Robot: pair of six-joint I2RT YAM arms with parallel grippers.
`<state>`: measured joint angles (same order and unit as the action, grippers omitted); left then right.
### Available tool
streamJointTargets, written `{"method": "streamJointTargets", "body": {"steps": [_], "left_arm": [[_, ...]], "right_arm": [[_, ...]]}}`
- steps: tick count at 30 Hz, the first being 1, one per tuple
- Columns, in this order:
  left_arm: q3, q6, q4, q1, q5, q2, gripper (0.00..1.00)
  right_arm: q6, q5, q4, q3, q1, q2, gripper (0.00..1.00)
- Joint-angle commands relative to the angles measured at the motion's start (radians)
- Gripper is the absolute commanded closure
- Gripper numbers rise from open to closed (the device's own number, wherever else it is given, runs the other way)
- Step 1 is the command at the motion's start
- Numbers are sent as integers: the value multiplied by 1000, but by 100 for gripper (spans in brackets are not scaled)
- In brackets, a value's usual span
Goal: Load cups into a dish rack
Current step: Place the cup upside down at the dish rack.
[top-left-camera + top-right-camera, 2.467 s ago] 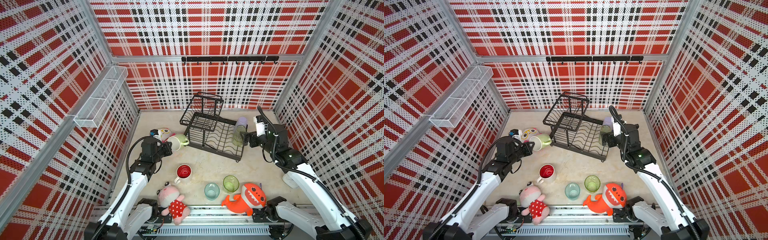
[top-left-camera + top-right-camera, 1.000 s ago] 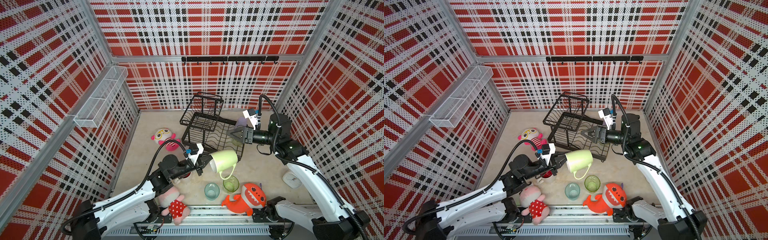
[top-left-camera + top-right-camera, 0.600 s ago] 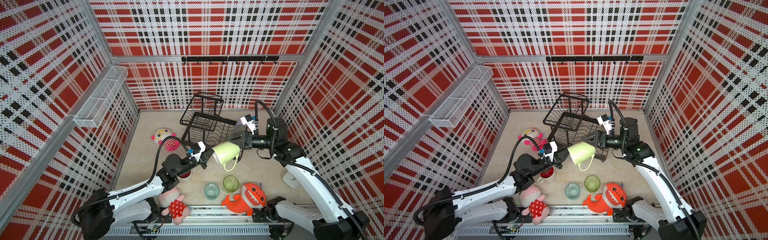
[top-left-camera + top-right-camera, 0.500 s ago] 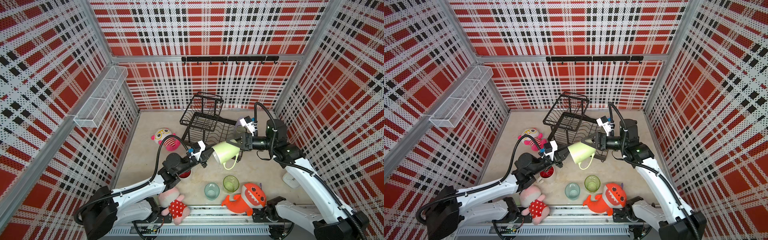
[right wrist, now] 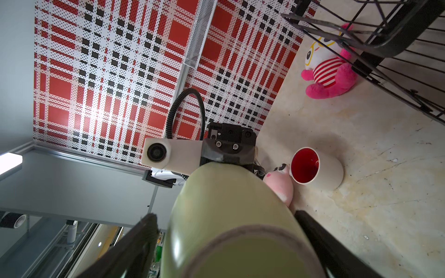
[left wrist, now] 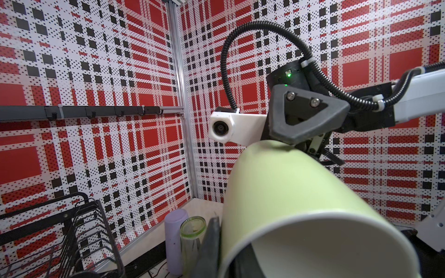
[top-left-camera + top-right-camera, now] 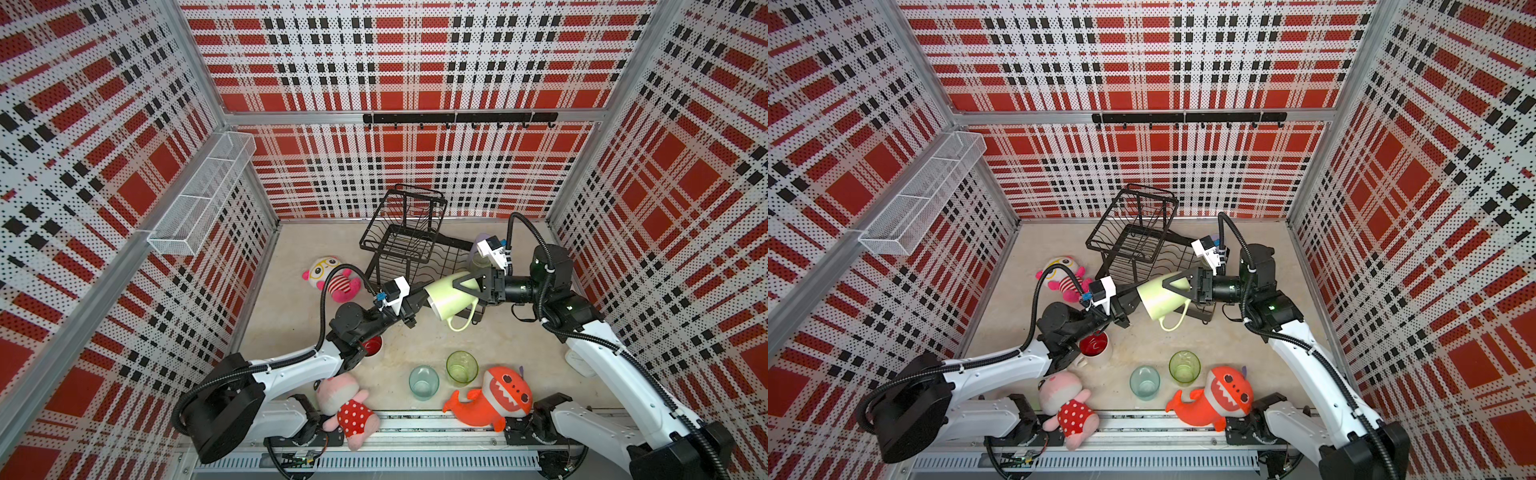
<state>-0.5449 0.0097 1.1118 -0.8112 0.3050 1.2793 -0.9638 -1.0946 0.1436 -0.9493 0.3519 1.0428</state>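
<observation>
pale green mug point(image 7: 451, 293) up in air, lying sideways, handle hanging down, just off near edge of dish rack point(image 7: 405, 232). left gripper point(image 7: 422, 299) pinching mug rim tight. right gripper point(image 7: 463, 289) jaws spread, straddling mug base; right wrist view shows gap on one side. bare floor under mug. teal glass point(image 7: 423, 382) and short green glass point(image 7: 461, 368) well apart from it. lilac tumbler point(image 6: 174, 240) and tall green glass point(image 6: 192, 238) touching, standing in rack at its right end.

Red, black and white plaid walls point(image 7: 395, 62) enclose a beige, scuffed floor point(image 7: 286, 316). A white mesh shelf point(image 7: 203, 195) hangs at frame left; a black hook rail point(image 7: 457, 118) crosses the upper centre.
</observation>
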Motion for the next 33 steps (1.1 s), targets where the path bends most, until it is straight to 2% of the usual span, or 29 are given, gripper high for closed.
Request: {"method": "streamJointTargets", "body": {"steps": [1, 6, 9, 14, 25, 27, 30, 33], "left_arm": [[-35, -35, 100, 6, 39, 11, 100], [-43, -49, 101, 13, -3, 23, 100], [-47, -60, 100, 21, 12, 30, 100], [-43, -73, 99, 33, 40, 34, 100], [-43, -87, 51, 60, 42, 24, 99], [-46, -89, 36, 61, 35, 23, 89], [-43, -87, 18, 63, 28, 19, 80], [-40, -96, 11, 63, 17, 18, 78]], "right_arm": [[-12, -17, -76, 7, 35, 3, 9], [-11, -24, -90, 14, 50, 12, 9], [-9, -33, -94, 15, 51, 17, 9], [-4, -49, -98, 12, 52, 33, 17], [6, -47, -88, -1, 52, 55, 26], [4, -44, -88, -2, 52, 57, 27], [6, -38, -88, -3, 52, 56, 27], [12, -28, -80, -3, 52, 57, 28]]}}
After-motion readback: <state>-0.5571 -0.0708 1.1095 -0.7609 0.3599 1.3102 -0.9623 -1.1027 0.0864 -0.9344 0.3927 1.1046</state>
